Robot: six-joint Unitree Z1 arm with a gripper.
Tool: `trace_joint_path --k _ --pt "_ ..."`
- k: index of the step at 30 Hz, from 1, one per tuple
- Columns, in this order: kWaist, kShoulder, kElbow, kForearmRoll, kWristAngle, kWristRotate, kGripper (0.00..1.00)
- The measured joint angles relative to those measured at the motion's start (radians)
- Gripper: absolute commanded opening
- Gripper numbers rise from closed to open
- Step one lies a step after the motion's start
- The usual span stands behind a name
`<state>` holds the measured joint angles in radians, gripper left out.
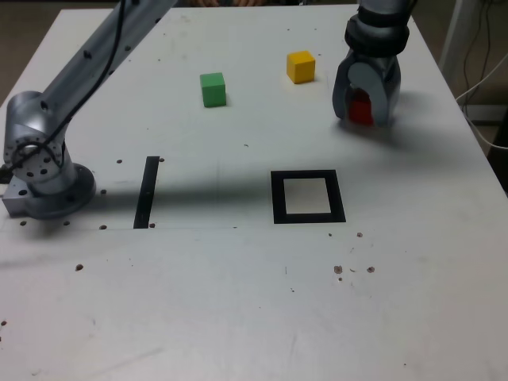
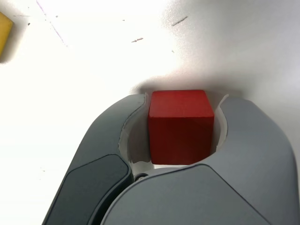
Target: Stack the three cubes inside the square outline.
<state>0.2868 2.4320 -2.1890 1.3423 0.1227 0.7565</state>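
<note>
Nearest the exterior camera: bare white tabletop (image 1: 238,317), matte, flecked with small dark specks.

Further back, toward the exterior view's right: thick black square tape outline with pale cream centre (image 1: 308,196), flat on the table, nothing inside it.

At the exterior view's left of the outline, well apart: thin straight black tape strip (image 1: 147,191), running toward and away from the camera.

Beside the strip, at the exterior view's left edge: grey metal arm base (image 1: 44,171), with the grey arm link rising diagonally out of frame.

Behind the strip and the outline: small matte green cube (image 1: 213,89) and small matte yellow cube (image 1: 301,67), each resting on the table, apart from each other.

At the exterior view's right of the yellow cube, near but not touching: dark grey gripper (image 1: 363,111), pointing down at the table.

Between its jaws: small matte red cube (image 2: 180,126), well behind the outline. Wrist view: jaws narrowed around the red cube, curved inner faces just beside both its sides; firm contact cannot be confirmed. Whether the cube rests on the table cannot be told.
</note>
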Motion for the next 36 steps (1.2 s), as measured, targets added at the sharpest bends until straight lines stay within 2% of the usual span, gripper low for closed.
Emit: trace_joint_path --k 6,14,17,20,24,28,36 --pt "0.000 -0.024 0.004 0.005 -0.015 -0.014 0.24" --pt "-0.076 -0.201 0.188 0.002 -0.003 -0.159 0.24" --pt "-0.118 -0.277 0.281 -0.012 0.011 -0.258 0.24" --pt "-0.186 -0.330 0.384 -0.039 0.009 -0.362 0.24" --pt "-0.250 -0.357 0.519 -0.056 -0.036 -0.501 0.24" --pt "-0.312 -0.383 0.562 -0.061 -0.060 -0.639 0.24" --pt "-0.414 -0.421 0.630 -0.093 -0.060 -0.885 0.24"
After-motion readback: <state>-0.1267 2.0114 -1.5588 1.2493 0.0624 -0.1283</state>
